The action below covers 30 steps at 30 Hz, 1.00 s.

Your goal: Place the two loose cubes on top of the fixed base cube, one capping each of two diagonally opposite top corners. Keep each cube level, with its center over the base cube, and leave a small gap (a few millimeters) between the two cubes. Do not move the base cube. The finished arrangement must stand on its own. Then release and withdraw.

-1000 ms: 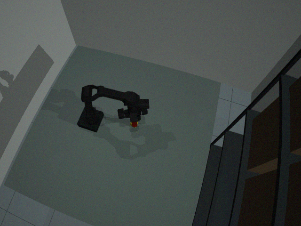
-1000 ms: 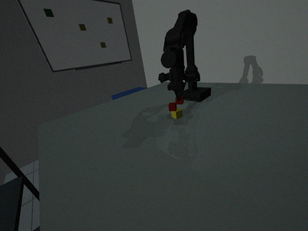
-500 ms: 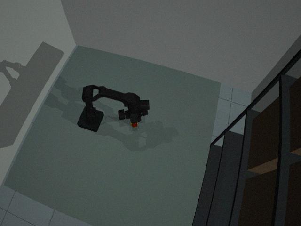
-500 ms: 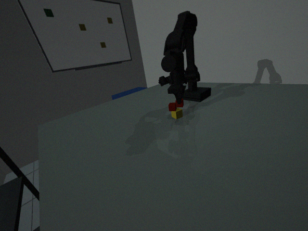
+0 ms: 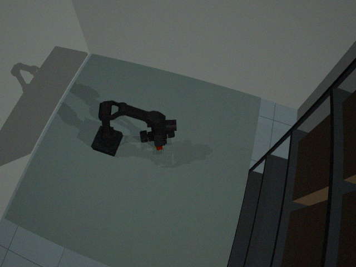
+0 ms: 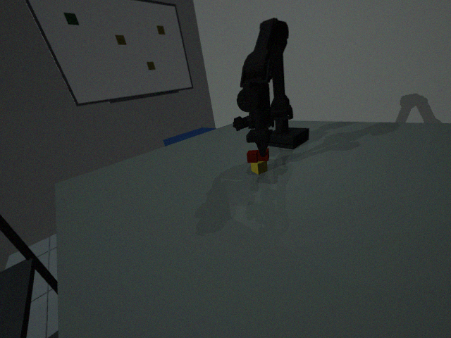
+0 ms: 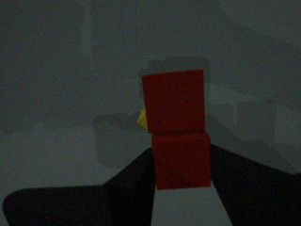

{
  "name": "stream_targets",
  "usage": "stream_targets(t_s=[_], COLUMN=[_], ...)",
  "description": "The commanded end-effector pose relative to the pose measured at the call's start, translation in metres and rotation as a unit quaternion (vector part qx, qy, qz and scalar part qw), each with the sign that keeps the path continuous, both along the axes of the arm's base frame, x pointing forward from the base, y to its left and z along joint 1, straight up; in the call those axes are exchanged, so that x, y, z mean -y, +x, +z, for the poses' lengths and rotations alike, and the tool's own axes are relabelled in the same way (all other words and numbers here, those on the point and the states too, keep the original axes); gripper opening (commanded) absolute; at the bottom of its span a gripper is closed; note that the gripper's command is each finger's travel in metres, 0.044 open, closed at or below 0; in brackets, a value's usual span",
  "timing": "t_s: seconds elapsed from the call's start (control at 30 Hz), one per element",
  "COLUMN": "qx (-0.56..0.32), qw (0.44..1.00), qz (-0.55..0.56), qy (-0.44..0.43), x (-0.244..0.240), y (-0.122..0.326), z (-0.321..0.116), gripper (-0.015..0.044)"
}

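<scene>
1. The gripper [image 5: 159, 143] [image 6: 263, 154] [image 7: 179, 152] has its dark, matte fingers closed on a red cube, the held cube [image 6: 265, 155] [image 7: 182, 163], smooth and sharp-edged. Its top looks square, with no long axis, and its sides run nearly straight toward 12 o'clock in the wrist view.
2. At 12 o'clock from it there, just beside it, is the free cube [image 6: 251, 156] [image 7: 174, 101], also plain red. It is turned slightly, its side edges pointing nearly to 12 o'clock. A thin dark seam runs between the two; whether they touch, I cannot tell.
3. The yellow base cube [image 6: 258, 167] [image 7: 142, 121] is under the red pair, its corners poking out at 8 and 4 o'clock of the free cube, so it sits diagonally to them. Contact beneath the held cube is too small to tell.
4. The smooth grey-green table [image 5: 138, 195] [image 6: 254, 262] carries broad arm shadows.
5. In the top view, the arm's black, blocky base [image 5: 97, 144] [image 6: 300, 136] is at 9 o'clock from the gripper.
6. The dark-framed shelf [image 5: 332, 138] is at 4 o'clock there.
7. In the exterior view, a whiteboard [image 6: 109, 69] hangs at 10 o'clock from the cubes.
</scene>
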<state>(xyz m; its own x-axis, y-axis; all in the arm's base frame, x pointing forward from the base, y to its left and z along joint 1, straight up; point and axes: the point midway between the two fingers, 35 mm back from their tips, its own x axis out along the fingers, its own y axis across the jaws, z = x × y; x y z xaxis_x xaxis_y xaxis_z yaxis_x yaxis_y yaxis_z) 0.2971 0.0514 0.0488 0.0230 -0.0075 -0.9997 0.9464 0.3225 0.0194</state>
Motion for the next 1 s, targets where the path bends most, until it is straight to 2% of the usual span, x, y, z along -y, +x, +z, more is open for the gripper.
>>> stream_targets(t_s=[0.0, 0.5, 0.63, 0.97], qx=[0.001, 0.001, 0.001, 0.0], qw=[1.0, 1.0, 1.0, 1.0], qz=[-0.002, -0.002, -0.002, 0.0], qy=[0.002, 0.002, 0.002, 0.0], x=[-0.0007, -0.0007, -0.0007, -0.0001], y=[0.0003, 0.0004, 0.0004, -0.0001], z=[-0.0009, -0.0019, -0.0019, 0.0078], gripper=[0.0105, 0.0105, 0.0205, 0.0205])
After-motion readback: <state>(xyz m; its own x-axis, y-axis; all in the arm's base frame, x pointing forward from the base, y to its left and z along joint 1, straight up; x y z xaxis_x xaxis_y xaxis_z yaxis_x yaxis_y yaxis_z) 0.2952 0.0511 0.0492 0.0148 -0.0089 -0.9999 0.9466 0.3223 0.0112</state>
